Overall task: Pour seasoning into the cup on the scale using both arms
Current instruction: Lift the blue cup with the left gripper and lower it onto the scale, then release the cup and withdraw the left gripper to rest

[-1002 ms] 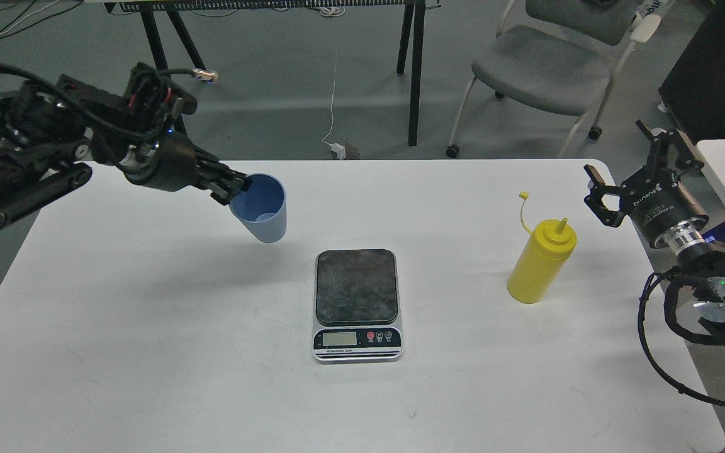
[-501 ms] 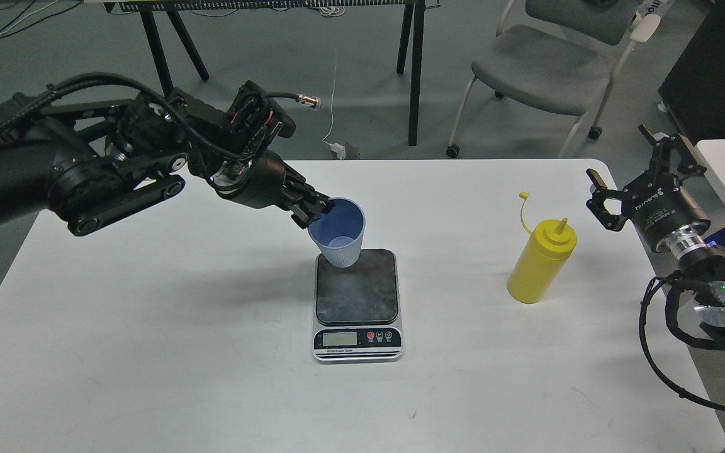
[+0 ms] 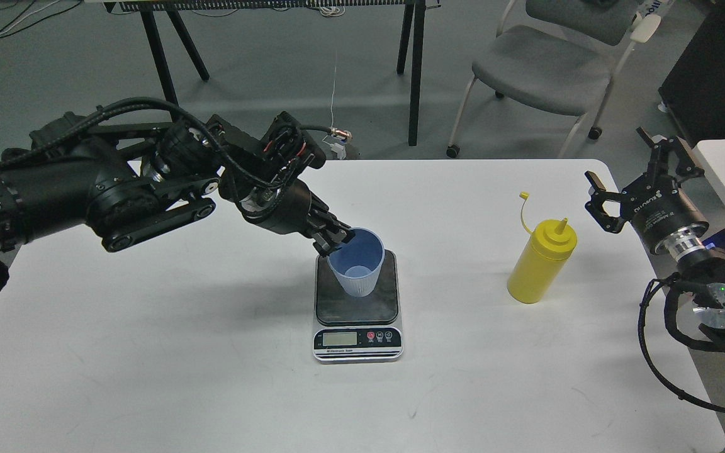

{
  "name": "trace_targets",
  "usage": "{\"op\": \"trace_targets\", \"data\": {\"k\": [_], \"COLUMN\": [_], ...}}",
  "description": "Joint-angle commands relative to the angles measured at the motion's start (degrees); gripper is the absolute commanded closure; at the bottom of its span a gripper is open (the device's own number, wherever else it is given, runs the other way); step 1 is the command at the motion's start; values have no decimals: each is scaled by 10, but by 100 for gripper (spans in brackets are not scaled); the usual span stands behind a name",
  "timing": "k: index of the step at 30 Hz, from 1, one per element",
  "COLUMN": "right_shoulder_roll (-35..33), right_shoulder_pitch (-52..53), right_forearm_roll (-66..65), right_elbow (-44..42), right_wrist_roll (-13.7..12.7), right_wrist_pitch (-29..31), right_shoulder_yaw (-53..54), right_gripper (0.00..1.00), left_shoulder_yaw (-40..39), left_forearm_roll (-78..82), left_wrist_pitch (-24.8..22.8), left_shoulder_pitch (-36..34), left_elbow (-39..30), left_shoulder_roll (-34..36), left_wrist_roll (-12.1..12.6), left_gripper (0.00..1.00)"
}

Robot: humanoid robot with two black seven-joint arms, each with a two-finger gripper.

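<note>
Head view: the left gripper is clamped on the far-left rim of the light blue cup, one finger inside the lip and one outside, so the cup hangs upright from its edge and can be set down without tipping. The cup sits over the dark platform of the scale, which lies near the middle of the table, display facing the near edge; whether the cup's base already touches the platform I cannot tell. Holding by the rim keeps the mouth largely free for pouring.

The yellow seasoning bottle stands upright toward the right edge of the table, nozzle uncapped with its tethered cap dangling up and left, untouched. The right gripper hovers just off the far right corner, fingers spread wide and holding nothing, facing the far side, likely staged to take the bottle once the cup is placed.
</note>
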Motion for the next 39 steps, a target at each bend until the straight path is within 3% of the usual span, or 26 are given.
{"op": "trace_targets", "data": {"k": [1, 9, 12, 13, 19, 25, 33, 39], "right_shoulder_roll": [0, 3, 11, 12, 16, 16, 5, -59], "right_shoulder_pitch": [0, -1, 0, 0, 0, 0, -13, -71], "right_forearm_roll": [0, 0, -1, 0, 0, 0, 4, 79], "right_elbow": [0, 0, 0, 0, 0, 0, 1, 10], "right_wrist_roll": [0, 0, 0, 0, 0, -1, -1, -18], "right_wrist_pitch": [0, 0, 0, 0, 0, 0, 0, 0], "right_shoulder_yaw": [0, 0, -1, -1, 0, -2, 7, 17], "right_gripper": [0, 0, 0, 0, 0, 0, 0, 0], "left_shoulder_yaw": [0, -1, -6, -8, -11, -18, -129, -254], "left_forearm_roll": [1, -1, -8, -9, -81, -108, -245, -539], "left_wrist_pitch": [0, 0, 0, 0, 0, 0, 0, 0], "left_shoulder_pitch": [13, 23, 21, 21, 16, 6, -31, 3], "left_elbow": [3, 9, 10, 10, 9, 10, 22, 133], "left_shoulder_roll": [-3, -4, -2, -2, 1, 4, 78, 141], "left_wrist_roll": [0, 0, 0, 0, 0, 0, 0, 0], "left_gripper": [97, 95, 90, 88, 45, 31, 23, 18]}}
